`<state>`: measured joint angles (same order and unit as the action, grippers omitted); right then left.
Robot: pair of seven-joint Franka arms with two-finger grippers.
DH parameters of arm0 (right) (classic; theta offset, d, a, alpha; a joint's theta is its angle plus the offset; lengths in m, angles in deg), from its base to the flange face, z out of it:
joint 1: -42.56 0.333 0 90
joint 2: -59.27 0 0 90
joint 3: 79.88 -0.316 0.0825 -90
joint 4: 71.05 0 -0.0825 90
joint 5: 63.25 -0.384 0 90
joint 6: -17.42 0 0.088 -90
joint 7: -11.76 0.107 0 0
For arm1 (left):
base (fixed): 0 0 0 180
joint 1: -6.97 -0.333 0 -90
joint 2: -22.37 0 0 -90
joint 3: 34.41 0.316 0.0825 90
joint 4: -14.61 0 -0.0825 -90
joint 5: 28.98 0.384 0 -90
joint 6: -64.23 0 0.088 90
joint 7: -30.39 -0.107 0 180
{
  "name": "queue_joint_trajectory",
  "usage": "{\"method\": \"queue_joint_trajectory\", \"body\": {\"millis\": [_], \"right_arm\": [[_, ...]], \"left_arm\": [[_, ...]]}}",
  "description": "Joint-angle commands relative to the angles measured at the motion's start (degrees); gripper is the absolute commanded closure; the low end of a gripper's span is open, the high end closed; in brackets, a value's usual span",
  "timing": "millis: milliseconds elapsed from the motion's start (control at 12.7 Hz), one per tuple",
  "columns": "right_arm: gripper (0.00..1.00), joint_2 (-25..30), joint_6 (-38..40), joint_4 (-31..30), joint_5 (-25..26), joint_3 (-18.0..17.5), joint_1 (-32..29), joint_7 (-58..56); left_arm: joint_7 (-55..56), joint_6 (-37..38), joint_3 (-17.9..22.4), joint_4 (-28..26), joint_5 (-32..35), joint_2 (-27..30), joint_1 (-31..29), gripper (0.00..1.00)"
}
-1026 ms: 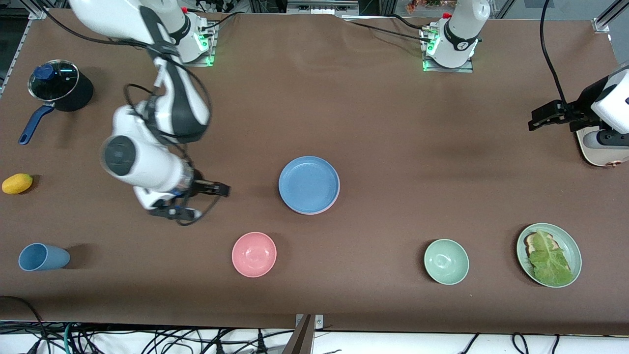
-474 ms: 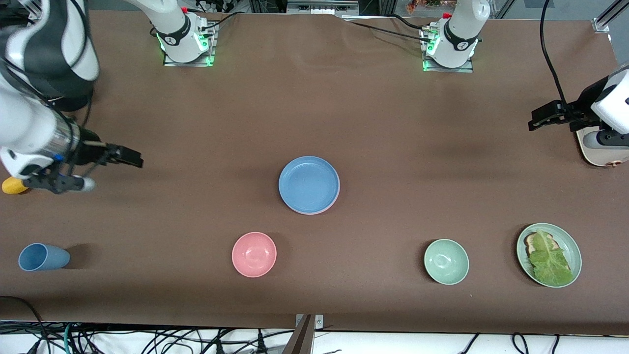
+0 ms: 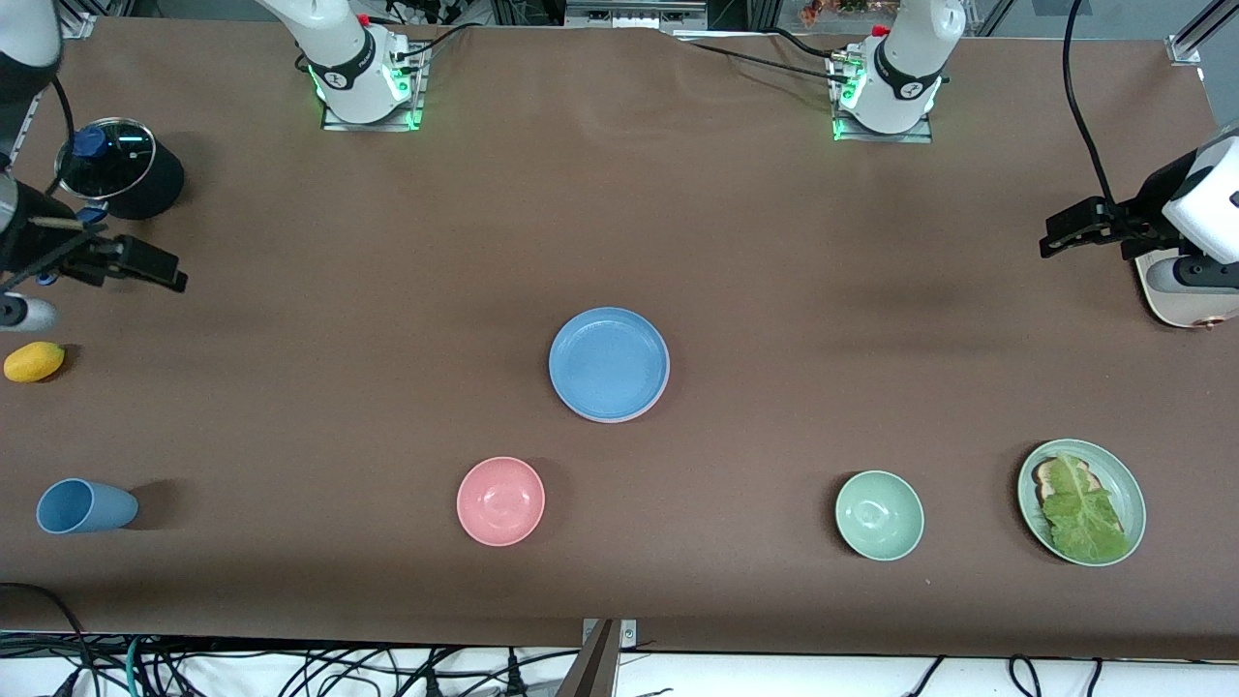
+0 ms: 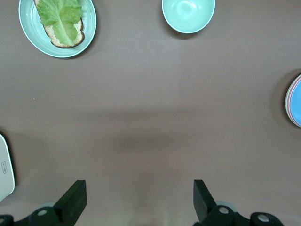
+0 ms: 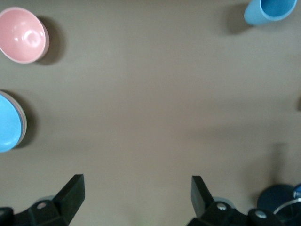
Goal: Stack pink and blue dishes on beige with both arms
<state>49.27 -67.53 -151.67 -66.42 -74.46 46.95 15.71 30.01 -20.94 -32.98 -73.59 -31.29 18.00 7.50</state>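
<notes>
The blue plate [image 3: 608, 363] lies on top of a stack in the middle of the table. In the left wrist view a thin rim of the pink plate [image 4: 289, 104] shows under the blue one. In the right wrist view a pale rim of the beige plate [image 5: 24, 123] shows beneath the blue plate [image 5: 7, 123]. My right gripper [image 3: 166, 272] hangs open and empty over the right arm's end of the table, well apart from the stack. My left gripper [image 3: 1057, 239] waits open and empty over the left arm's end. Both wrist views show wide open jaws over bare table [image 4: 139, 184] [image 5: 136, 179].
Nearer the front camera stand a pink bowl [image 3: 500, 500], a green bowl [image 3: 879, 515], a green plate with lettuce on toast [image 3: 1081, 501] and an upright blue cup [image 3: 82, 506]. A yellow fruit [image 3: 34, 361] and a lidded black pot [image 3: 116, 174] sit by the right gripper.
The right arm has pulled back from near the stack to its own end of the table, gripper empty. The left arm and the stack have not moved.
</notes>
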Motion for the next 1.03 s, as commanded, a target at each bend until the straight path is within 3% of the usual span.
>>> {"method": "queue_joint_trajectory", "body": {"millis": [0, 158, 632, 947], "right_arm": [[0.0, 9.44, -6.33, -13.9, 1.24, -5.42, -4.73, 0.1], [0.0, 11.84, -10.59, -17.99, 1.41, -5.86, -5.18, 0.1], [0.0, 7.64, -7.09, -11.77, 3.07, -6.74, -6.24, -0.7], [0.0, 7.98, -6.9, -11.84, 3.43, -8.06, -6.67, -0.61]], "left_arm": [[-1.38, 0.8, 0.42, 0.92, -0.68, -0.29, 0.26, 0.0], [-1.29, 0.8, 0.42, 1.01, -0.5, -0.29, 0.26, 0.0], [-1.55, 0.8, 0.51, 1.01, -0.59, -0.29, -0.18, 0.0], [-3.91, 0.8, 0.6, 1.01, -0.59, -0.47, -0.27, 0.0]]}}
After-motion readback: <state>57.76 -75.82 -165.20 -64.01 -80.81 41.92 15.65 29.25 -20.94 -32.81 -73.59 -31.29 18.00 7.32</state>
